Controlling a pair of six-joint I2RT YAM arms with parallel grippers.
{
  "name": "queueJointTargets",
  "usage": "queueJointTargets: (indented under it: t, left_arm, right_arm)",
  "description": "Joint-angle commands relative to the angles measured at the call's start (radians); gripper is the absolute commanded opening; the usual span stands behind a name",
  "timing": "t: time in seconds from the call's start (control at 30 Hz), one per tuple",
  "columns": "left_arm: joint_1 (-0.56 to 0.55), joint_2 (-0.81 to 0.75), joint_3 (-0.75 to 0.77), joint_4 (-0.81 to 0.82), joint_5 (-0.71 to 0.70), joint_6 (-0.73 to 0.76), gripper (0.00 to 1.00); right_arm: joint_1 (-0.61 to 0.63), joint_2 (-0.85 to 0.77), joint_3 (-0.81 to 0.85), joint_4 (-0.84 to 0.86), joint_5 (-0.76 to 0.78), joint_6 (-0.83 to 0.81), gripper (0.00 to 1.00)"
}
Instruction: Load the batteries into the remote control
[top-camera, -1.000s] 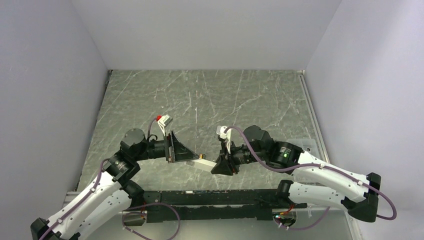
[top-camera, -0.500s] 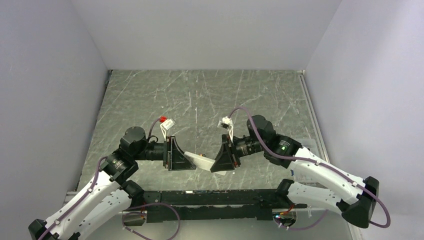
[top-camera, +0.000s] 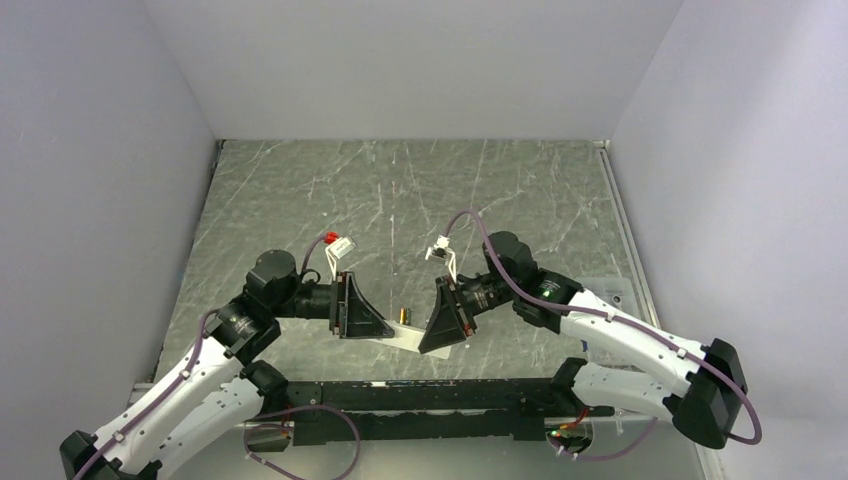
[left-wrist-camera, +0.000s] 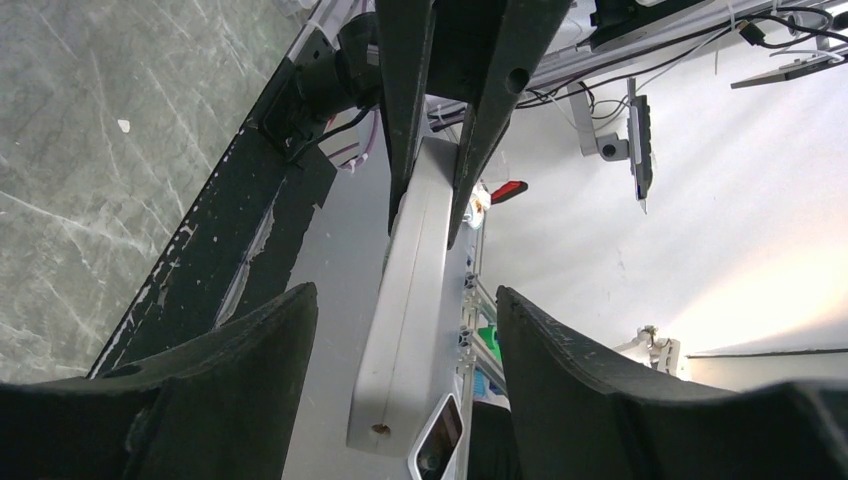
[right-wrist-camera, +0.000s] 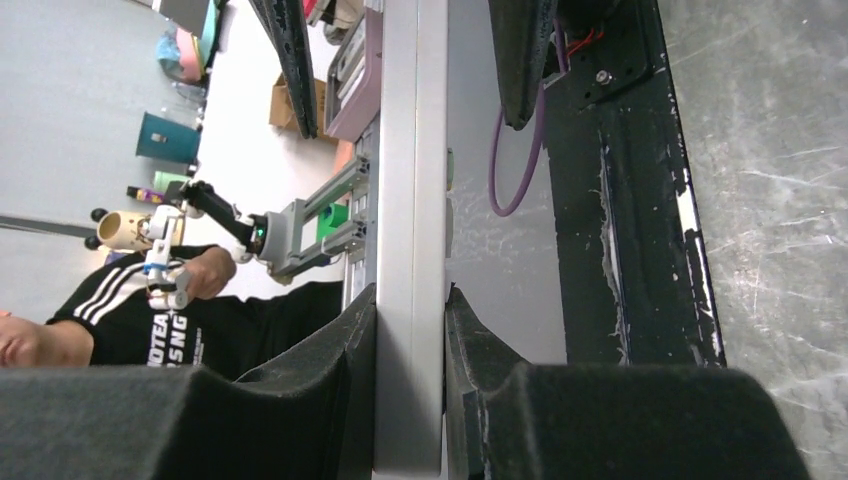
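Two claws, one remote control (right-wrist-camera: 410, 200): right claw (right-wrist-camera: 410, 300) clamped on it, left claw (left-wrist-camera: 405, 300) apart around its left end. Close your left squarely on its sides, no twisting.

The right gripper (right-wrist-camera: 410, 320) clamps the remote control (right-wrist-camera: 410, 150) between its two dark foam pads (right-wrist-camera: 350, 360), one on each long edge. The white bar runs straight up from the pads to the top of the frame, with a seam down its face. Near the top, the left gripper (right-wrist-camera: 405, 40) has a dark finger on each side of the bar. The right-hand one stands clearly apart, and the other seems apart too, though clutter behind it muddles that. To the right are a black rail (right-wrist-camera: 620, 200), a purple cable (right-wrist-camera: 515, 170) and the marbled table (right-wrist-camera: 780, 200). At lower left, a person in a black shirt (right-wrist-camera: 130, 325) shows in the background.
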Motion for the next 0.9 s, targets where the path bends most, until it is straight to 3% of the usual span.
queueJointTargets:
  t: [0.0,0.37,0.87]
  left_arm:
    - [0.003,-0.011,0.012,0.031,0.0,0.024,0.69]
    - [0.003,-0.01,-0.018,0.061,0.005,0.009,0.57]
    - [0.004,-0.005,-0.015,0.079,0.014,0.006,0.44]
  right_arm:
    - [-0.009,-0.012,-0.029,0.165,-0.056,0.079,0.0]
    - [-0.026,0.005,-0.081,0.32,-0.068,0.19,0.0]
    - [-0.027,0.028,-0.103,0.356,-0.066,0.215,0.0]
